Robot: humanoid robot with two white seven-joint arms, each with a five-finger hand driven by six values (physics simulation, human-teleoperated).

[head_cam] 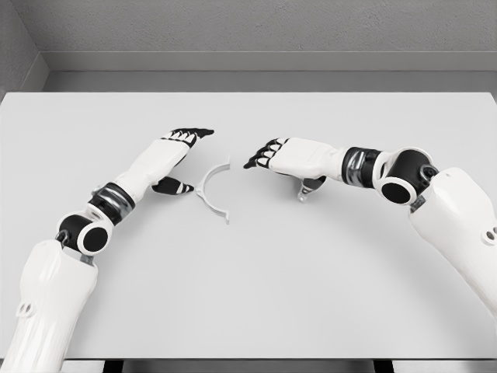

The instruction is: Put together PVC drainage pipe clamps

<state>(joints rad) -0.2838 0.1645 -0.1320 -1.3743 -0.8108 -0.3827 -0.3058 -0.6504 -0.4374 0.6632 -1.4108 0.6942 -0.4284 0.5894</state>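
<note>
Both robot hands are held open, empty: left robot hand [177, 151] beside the half-ring clamp [212, 189] on the tabletop [311, 287], right robot hand [281, 157] above a partly hidden piece [304, 190]. Risk: clamp nudged away.

No readable text, labels, brands, numbers or signs on anything in view.

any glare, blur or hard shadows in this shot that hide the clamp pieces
Head view: even, soft lighting, no glare or blur. The half-ring clamp reads low-contrast, white on the white table, with only a faint shadow. The right hand covers most of a second small piece, darkened in its shadow. The left hand casts little shadow.
</note>
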